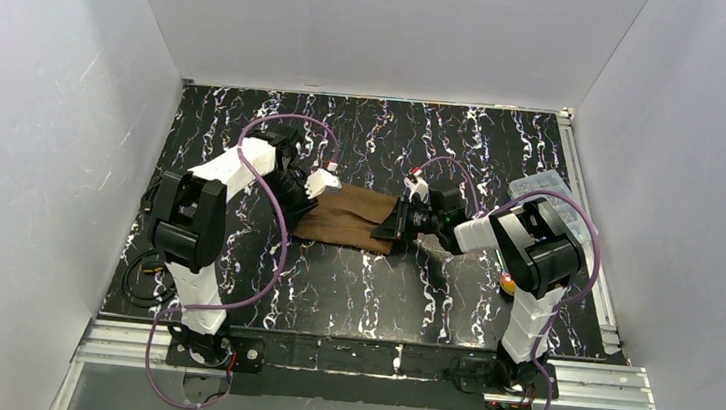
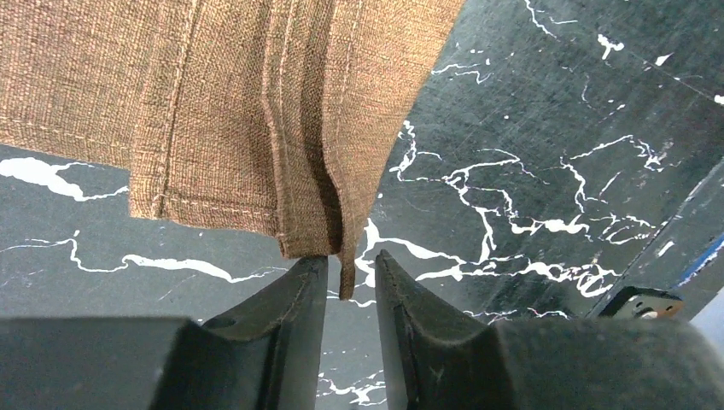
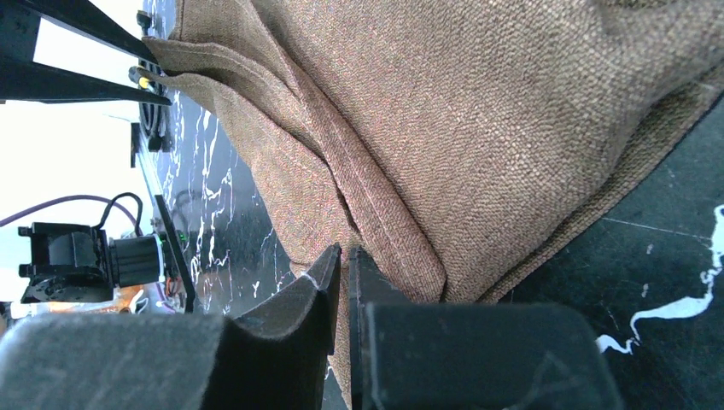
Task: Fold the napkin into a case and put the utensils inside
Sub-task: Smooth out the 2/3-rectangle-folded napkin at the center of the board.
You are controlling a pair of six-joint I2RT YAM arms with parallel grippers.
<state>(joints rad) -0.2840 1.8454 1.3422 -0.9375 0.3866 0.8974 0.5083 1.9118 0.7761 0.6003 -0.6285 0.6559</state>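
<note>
A brown napkin (image 1: 343, 215), already folded into a layered band with stitched hems, is seen lying near the centre of a black marbled table (image 1: 380, 297). Its 3 o'clock edge is pinched by the right gripper (image 3: 341, 269), whose jaws are pressed together on a fold. At the 8 o'clock corner, a hem is straddled by the narrowly parted left gripper (image 2: 350, 269), with table visible either side of the cloth. The case is judged unfinished: folding is left, and no utensils are seen inside. A clear plastic box (image 1: 548, 198) is set at 2 o'clock.

Brown woven napkin (image 1: 348, 219); black table (image 1: 351, 284), white marble veining.
</note>
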